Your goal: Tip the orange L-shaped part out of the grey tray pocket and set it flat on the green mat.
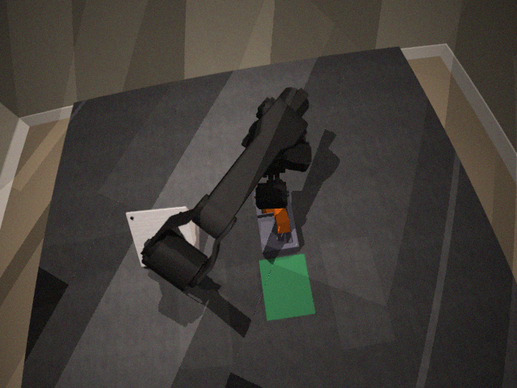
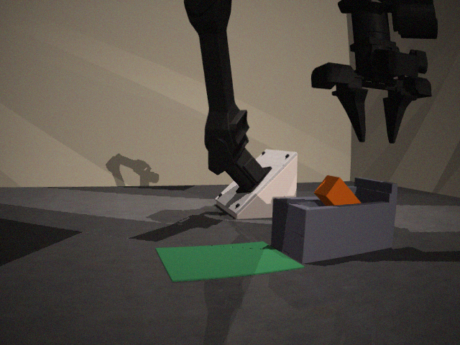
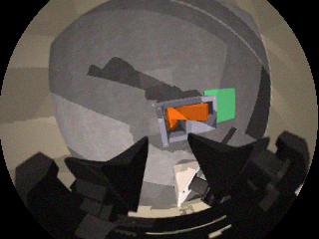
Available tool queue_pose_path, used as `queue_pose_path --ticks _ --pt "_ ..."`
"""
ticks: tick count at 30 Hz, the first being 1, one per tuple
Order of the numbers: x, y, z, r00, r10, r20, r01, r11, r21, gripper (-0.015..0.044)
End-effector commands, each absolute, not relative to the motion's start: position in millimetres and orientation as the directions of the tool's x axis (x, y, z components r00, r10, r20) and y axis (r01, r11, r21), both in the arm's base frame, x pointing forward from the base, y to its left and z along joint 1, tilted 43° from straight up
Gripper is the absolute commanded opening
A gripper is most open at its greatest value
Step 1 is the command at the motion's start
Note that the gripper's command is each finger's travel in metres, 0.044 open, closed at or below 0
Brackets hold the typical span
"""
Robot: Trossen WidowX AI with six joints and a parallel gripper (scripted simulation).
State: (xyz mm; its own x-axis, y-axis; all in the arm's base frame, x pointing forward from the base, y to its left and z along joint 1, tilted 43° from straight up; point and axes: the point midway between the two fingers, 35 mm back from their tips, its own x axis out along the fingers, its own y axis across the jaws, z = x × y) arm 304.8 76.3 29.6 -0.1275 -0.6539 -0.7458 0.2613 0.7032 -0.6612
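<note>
The orange part [image 1: 282,221] [image 2: 338,192] [image 3: 191,112] sits tilted in the grey tray [image 1: 266,238] [image 2: 345,231] [image 3: 163,130]. Its end nearer the green mat is raised above the tray's rim; its L-shaped end is low in the pocket, partly hidden by the arm in the top view and by the tray wall in the exterior view. My gripper [image 2: 376,141] [image 3: 167,137] is open and empty, well above the tray's far end. The green mat [image 1: 287,288] [image 2: 230,261] [image 3: 227,104] lies flat beside the tray with nothing on it.
The arm's white wedge-shaped base block [image 1: 158,217] [image 2: 284,185] [image 3: 183,175] stands to the left of the tray in the top view. The tray has a higher wall at the end away from the mat. The arm's link passes above the table between base and tray.
</note>
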Motion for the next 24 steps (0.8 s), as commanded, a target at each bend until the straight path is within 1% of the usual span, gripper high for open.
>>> queue_pose_path --ticks 1,4,7,10,12,13,24 --pt "305.0 66.1 38.0 -0.133 -0.658 -0.742 0.451 0.626 -0.636 0.028" --pt "305.5 54.4 49.2 -0.137 -0.658 -0.74 0.705 0.46 -0.54 0.028" --pt "305.3 42.5 60.4 -0.142 -0.659 -0.739 0.889 0.243 -0.387 0.028" --pt "304.2 30.6 71.5 -0.147 -0.66 -0.737 0.981 0.001 -0.196 0.028" --pt "303.2 23.3 78.1 -0.15 -0.66 -0.736 0.987 -0.148 -0.068 0.028" --pt "302.9 21.4 79.8 -0.15 -0.66 -0.736 0.982 -0.187 -0.032 0.028" --pt "301.1 11.2 69.9 -0.15 -0.661 -0.735 0.98 -0.2 -0.02 0.028"
